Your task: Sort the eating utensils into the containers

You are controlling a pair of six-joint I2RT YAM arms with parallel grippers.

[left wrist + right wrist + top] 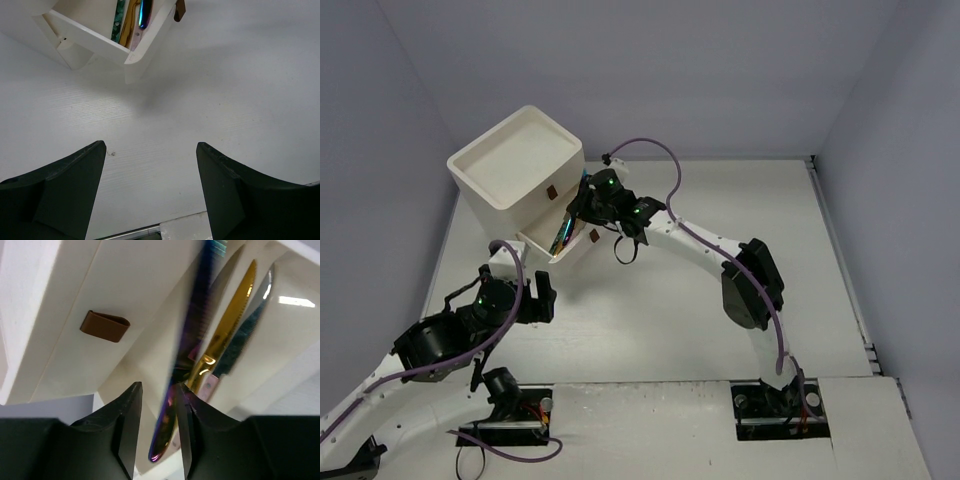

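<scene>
Your right pincer (159,390): barely apart around purple knife (161,440); hold unclear.
Left pincer (150,147): wide apart.
Beneath: gold knife (235,310), drawer (285,345).

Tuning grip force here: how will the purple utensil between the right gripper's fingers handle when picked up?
The purple utensil looks slim polished metal, so probably stiff, not floppy. Its glossy finish could let it slip or pivot between the right gripper's fingers. Thin as it is, likely light.
</scene>
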